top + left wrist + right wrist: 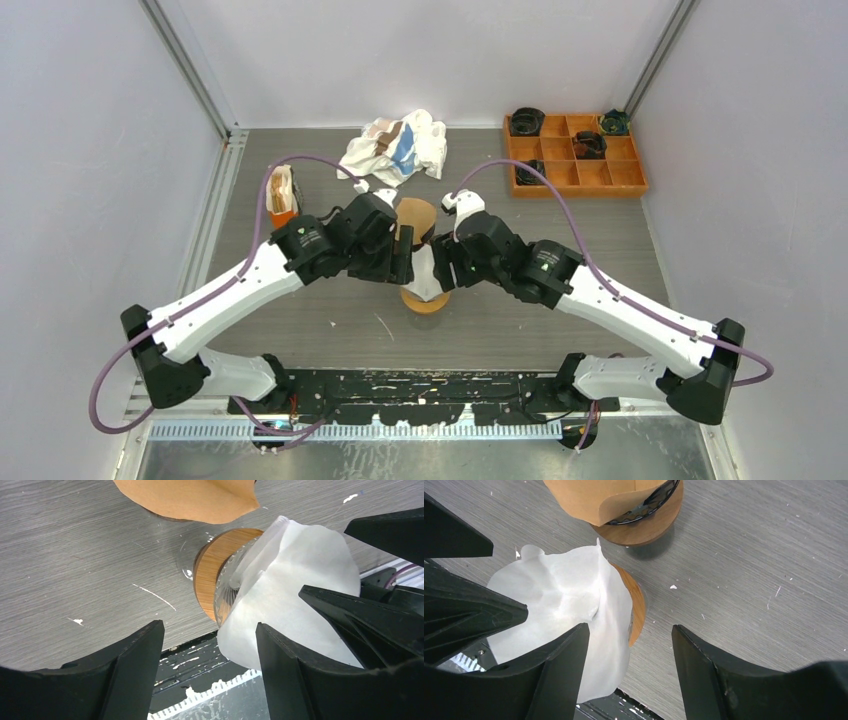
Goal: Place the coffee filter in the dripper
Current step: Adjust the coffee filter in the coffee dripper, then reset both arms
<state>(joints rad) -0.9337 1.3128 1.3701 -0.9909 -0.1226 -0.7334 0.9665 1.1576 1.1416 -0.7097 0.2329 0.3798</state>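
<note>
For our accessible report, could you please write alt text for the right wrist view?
A crumpled white filter sits on a wood-ringed dripper on a grey table, partly behind one finger of the open, empty right hand. Behind it, a second dripper holds a brown filter; the left hand shows at the left edge.

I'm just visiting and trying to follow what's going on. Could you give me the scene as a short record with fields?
white filter: crumpled, sitting in the dripper, sticking out above it
dripper: clear glass with a wooden ring, mid-table
left hand: open, close beside the filter, nothing between its fingers
right hand: open, on the filter's other side, nothing between its fingers
second dripper: just behind, holding a brown filter
back of table: crumpled bag, orange tray
</note>
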